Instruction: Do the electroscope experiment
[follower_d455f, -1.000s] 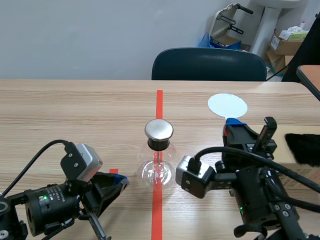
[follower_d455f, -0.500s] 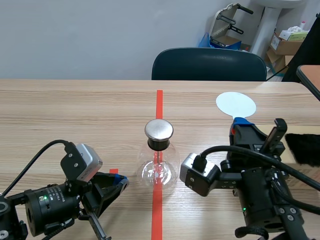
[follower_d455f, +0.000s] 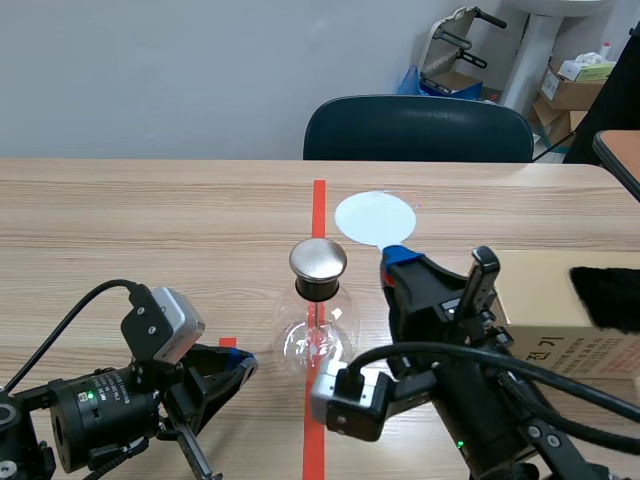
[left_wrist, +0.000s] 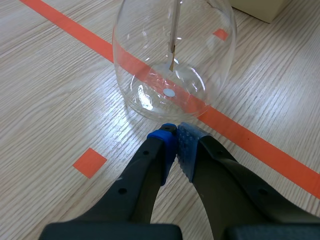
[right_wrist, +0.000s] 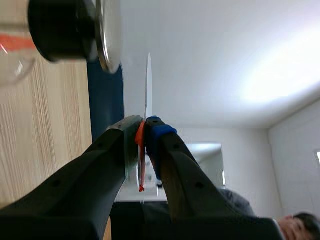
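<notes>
The right gripper (follower_d455f: 400, 262) has swung left, pinching the white disc (follower_d455f: 375, 216), now just right of the electroscope (follower_d455f: 318, 325) cap (follower_d455f: 318, 259), seemingly short of touching. The left gripper (left_wrist: 176, 131) sits pressed together by the flask; a small gap remains.

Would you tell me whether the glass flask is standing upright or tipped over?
Upright: the flask stands on its base, metal cap on top.
</notes>
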